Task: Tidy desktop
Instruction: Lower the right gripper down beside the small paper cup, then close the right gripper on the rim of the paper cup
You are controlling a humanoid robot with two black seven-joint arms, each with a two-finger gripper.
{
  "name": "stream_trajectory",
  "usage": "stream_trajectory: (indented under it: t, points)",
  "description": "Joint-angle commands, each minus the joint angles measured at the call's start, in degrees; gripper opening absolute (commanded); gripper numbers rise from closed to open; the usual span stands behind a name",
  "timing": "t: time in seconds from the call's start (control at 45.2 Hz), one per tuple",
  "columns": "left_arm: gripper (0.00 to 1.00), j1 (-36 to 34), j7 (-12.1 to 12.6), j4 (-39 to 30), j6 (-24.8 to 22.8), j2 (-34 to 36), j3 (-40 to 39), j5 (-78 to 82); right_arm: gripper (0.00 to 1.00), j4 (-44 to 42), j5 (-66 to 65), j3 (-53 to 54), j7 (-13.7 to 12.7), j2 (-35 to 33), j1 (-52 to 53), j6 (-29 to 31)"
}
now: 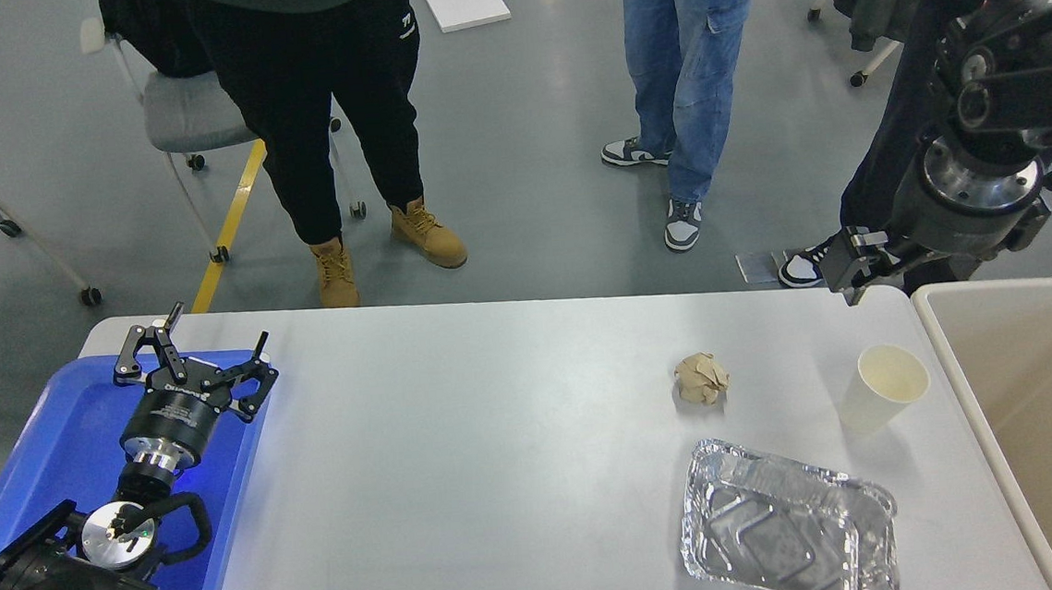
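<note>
White desktop (pixel 463 447) holds one paper cup (pixel 882 388), one foil tray (pixel 788 527), one paper wad (pixel 701 379); left fingers (pixel 263 346) apart.

Black pants (pixel 316 78): a small white mark that looks like a 7, on the leg well beyond the left gripper (pixel 197 355).
Left gripper: tiny white letters on its black body, too small to read.
Cup (pixel 884 386), foil tray (pixel 783 527), paper ball (pixel 701 379): no words to read.
</note>
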Motion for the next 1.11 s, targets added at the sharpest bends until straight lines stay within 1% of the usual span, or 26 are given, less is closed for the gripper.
stream_trajectory:
  t: [0.0,0.155,0.287,0.663,0.796,1.084]
  points:
    - [1.0,0.0,-0.1,0.0,0.0,0.0,0.0,0.0,1.0,-7.2,-5.0,2.9,0.0,1.1,-10.8,-6.9]
    - [1.0,-0.1,-0.1,0.0,0.0,0.0,0.0,0.0,1.0,-14.1,-8.9,5.0,0.0,1.1,-17.8,-8.0]
    - [1.0,-0.1,0.0,0.0,0.0,-0.1,0.0,0.0,1.0,-17.5,-13.5,5.6,0.0,1.0,-22.5,-8.0]
    - [1.0,0.0,-0.1,0.0,0.0,0.0,0.0,0.0,1.0,-24.1,-21.9,8.2,0.0,0.6,-33.2,-7.9]
    - [1.0,0.0,-0.1,0.0,0.0,0.0,0.0,0.0,1.0,-26.4,-22.5,10.7,0.0,0.2,-35.8,-7.9]
    - [1.0,0.0,-0.1,0.0,0.0,0.0,0.0,0.0,0.99,-28.7,-22.6,12.1,0.1,-0.4,-39.1,-8.0]
